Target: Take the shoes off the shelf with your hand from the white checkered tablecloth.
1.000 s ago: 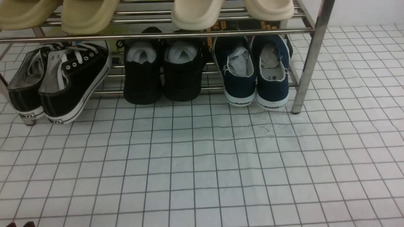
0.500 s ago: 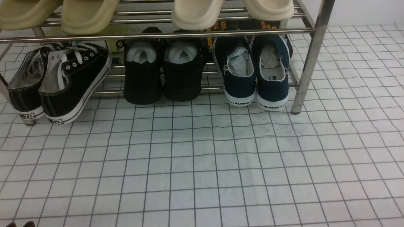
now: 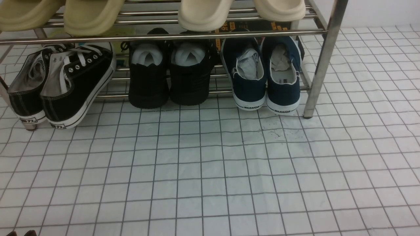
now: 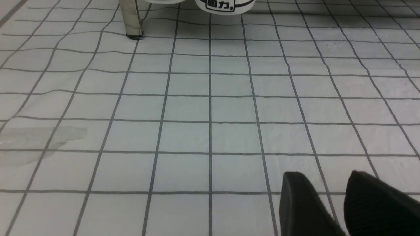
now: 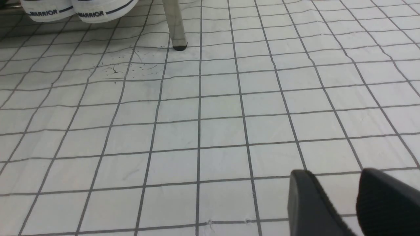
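The navy slip-on shoes (image 3: 265, 82) stand side by side, heels toward me, on the low tier at the right end of the chrome shelf (image 3: 164, 35). They are stuffed with crumpled paper. Their white "WARRIOR" heels (image 5: 72, 9) show far ahead in the right wrist view, beside a shelf leg (image 5: 175, 26). My right gripper (image 5: 333, 173) is open and empty, low over the white checkered tablecloth (image 3: 210, 170). My left gripper (image 4: 325, 175) is also open and empty over the cloth, far from the shelf leg (image 4: 130, 18). Neither arm shows clearly in the front view.
Black lace-up sneakers (image 3: 65, 82) lean at the shelf's left end; one white heel (image 4: 224, 5) shows in the left wrist view. All-black shoes (image 3: 169, 75) stand in the middle. Beige slippers (image 3: 203, 13) lie on the upper tier. The right front leg (image 3: 323, 59) stands beside the navy pair.
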